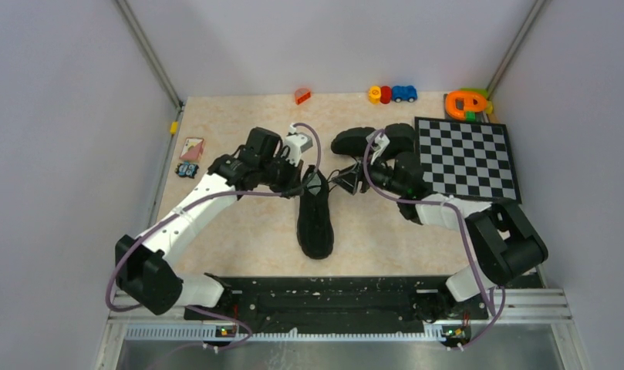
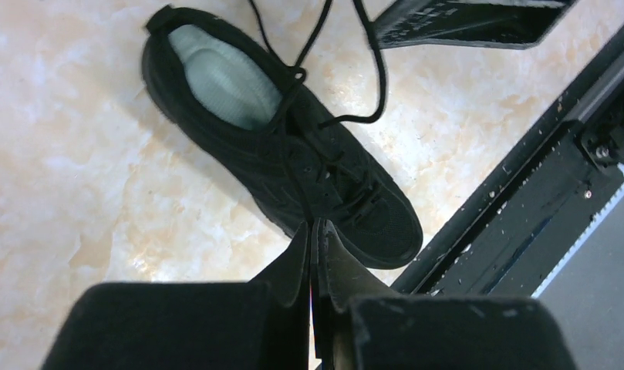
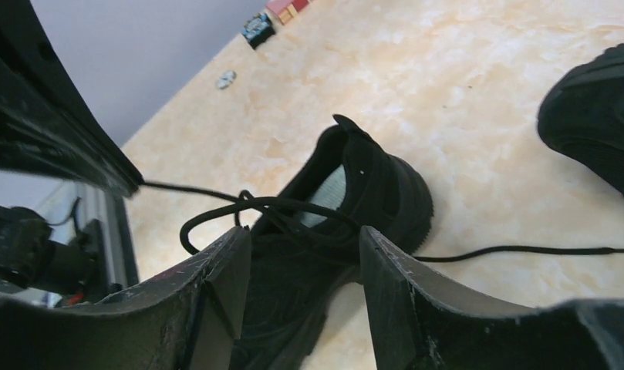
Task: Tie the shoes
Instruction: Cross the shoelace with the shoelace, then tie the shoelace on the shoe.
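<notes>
One black shoe (image 1: 315, 220) lies mid-table, toe toward the arms, its pale insole (image 2: 224, 75) showing. The other shoe (image 1: 370, 140) sits behind it, partly hidden by the right arm. My left gripper (image 1: 299, 183) hangs at the near shoe's collar, jaws pressed together (image 2: 314, 223) on a thin black lace (image 2: 297, 146) that runs taut up from the eyelets. My right gripper (image 1: 345, 183) is at the shoe's right, open (image 3: 305, 239), nothing between its fingers, the shoe's tongue and a loose lace loop (image 3: 216, 212) just beyond the tips. Another lace end (image 3: 517, 250) trails across the table.
A checkerboard (image 1: 467, 158) lies at the right rear. Small toys stand along the back wall: an orange piece (image 1: 302, 95), a row of small colored toys (image 1: 392, 94), an orange-green toy (image 1: 467, 102). A card (image 1: 191, 148) lies at the left. The black base rail (image 1: 332, 297) spans the near edge.
</notes>
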Available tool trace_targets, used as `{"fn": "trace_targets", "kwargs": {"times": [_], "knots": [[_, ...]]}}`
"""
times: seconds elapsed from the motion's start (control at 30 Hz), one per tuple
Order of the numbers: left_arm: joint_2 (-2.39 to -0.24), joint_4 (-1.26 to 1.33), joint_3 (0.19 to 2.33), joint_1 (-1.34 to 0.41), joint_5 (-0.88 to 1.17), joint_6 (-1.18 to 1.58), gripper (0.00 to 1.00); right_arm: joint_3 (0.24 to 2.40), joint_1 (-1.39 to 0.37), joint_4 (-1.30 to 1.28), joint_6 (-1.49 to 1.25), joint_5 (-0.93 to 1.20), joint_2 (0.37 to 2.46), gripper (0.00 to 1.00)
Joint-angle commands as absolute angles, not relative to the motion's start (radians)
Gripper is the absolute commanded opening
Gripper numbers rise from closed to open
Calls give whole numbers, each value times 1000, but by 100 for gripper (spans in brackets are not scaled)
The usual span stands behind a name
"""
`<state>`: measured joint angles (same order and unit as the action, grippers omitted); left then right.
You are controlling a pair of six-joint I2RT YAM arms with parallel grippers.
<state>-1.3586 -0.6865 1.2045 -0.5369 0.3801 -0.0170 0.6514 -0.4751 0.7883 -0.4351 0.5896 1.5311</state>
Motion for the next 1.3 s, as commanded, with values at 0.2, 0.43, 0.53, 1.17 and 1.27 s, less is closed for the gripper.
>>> {"fn": "trace_targets", "kwargs": {"times": [0.2, 0.43, 0.53, 1.17, 1.27], "knots": [[-1172, -610, 1116, -404, 307, 127, 0, 674, -464, 483, -111, 454, 1375, 57], [-978, -487, 957, -285, 319, 193, 0, 647, -453, 476, -20, 464, 1396, 56], [-910, -475, 925, -271, 285, 204, 0, 685, -455, 476, 25, 512, 1459, 55], [-739, -517, 932, -245, 114, 277, 0, 891, -553, 389, 387, 753, 1722, 49], [-769, -567, 971, -244, 97, 296, 0, 915, -552, 342, 439, 825, 1737, 47]]}}
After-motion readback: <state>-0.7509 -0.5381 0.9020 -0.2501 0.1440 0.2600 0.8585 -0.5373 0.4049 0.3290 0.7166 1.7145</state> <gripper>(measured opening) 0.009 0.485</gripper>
